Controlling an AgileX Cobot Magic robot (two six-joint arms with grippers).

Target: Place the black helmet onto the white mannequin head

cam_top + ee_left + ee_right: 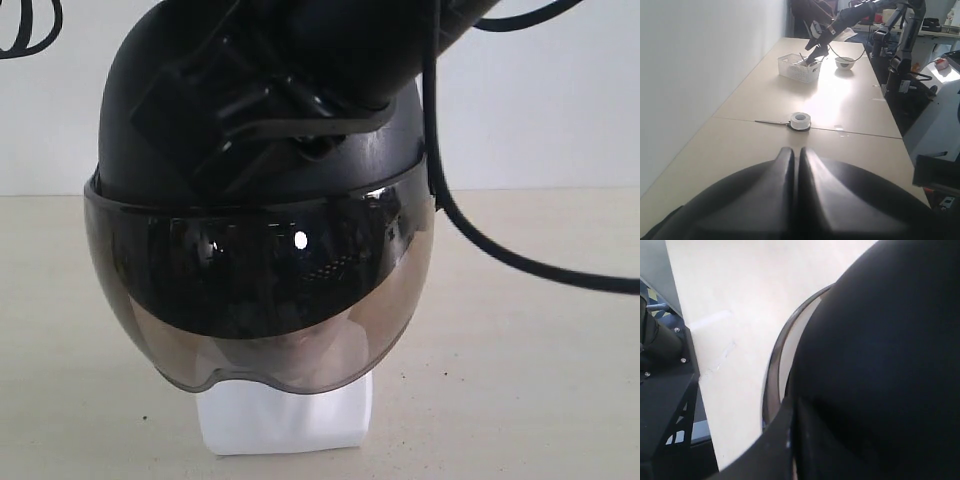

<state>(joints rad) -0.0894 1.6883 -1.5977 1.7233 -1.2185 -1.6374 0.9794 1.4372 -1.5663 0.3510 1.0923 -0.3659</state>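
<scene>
The black helmet (260, 180) sits over the white mannequin head, whose squarish base (285, 415) shows under the smoky visor (260, 290); the face is a dim shape behind the tint. My right arm comes down from the upper right and its gripper (235, 135) lies across the crown. In the right wrist view one finger (771, 442) rests against the helmet shell (880, 355) by the visor rim (774, 360); the other finger is shut against the first. My left gripper (796, 156) is shut, its fingers (782, 170) pressed together over the helmet's dark dome (865, 200).
A black cable (470, 225) hangs beside the helmet on the right. Far down the beige table (740, 145) are a roll of tape (800, 120), a white basket (799, 67), a bowl (845, 62) and another robot arm (835, 25). A wall stands behind.
</scene>
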